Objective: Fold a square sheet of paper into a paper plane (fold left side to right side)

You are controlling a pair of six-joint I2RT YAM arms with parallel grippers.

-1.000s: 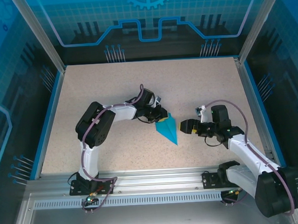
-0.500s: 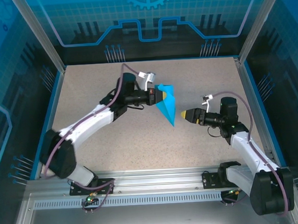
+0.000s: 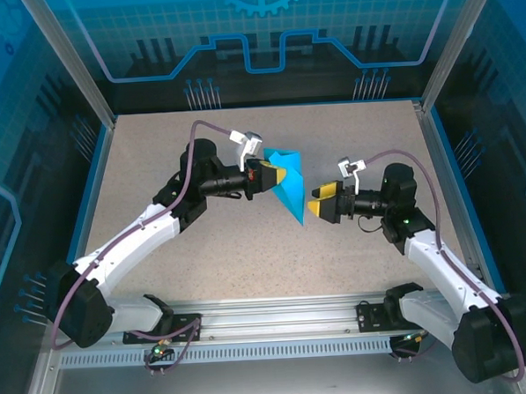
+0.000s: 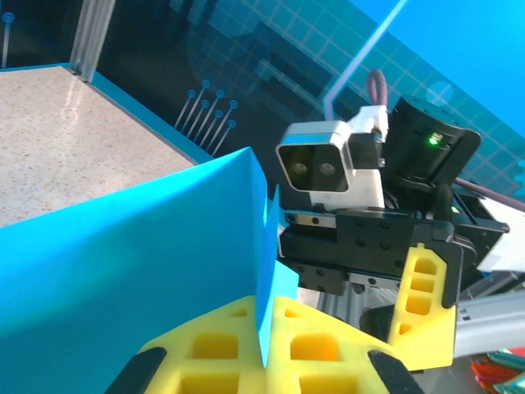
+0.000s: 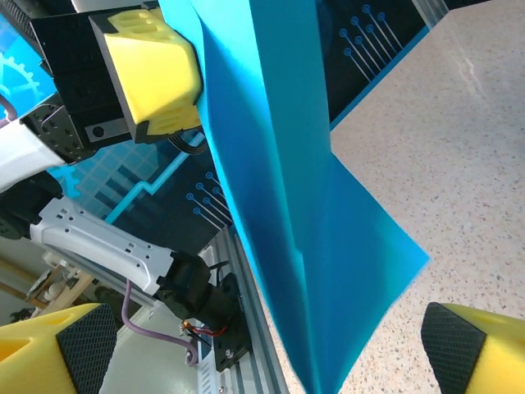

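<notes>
Tabletop (image 3: 349, 148) underneath; paper plane (image 3: 291, 188) held up in the air mid-table, tip pointing down. L gripper (image 3: 277, 176) pinched tight on its upper edge. R gripper (image 3: 320, 201) spread wide, just beside the lower tip. Risk: R closes off-centre, which crumples the crease or yanks the paper out of L's pinch.

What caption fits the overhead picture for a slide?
Left gripper shut on the folded blue paper, open right gripper beside its lower tip.
</notes>
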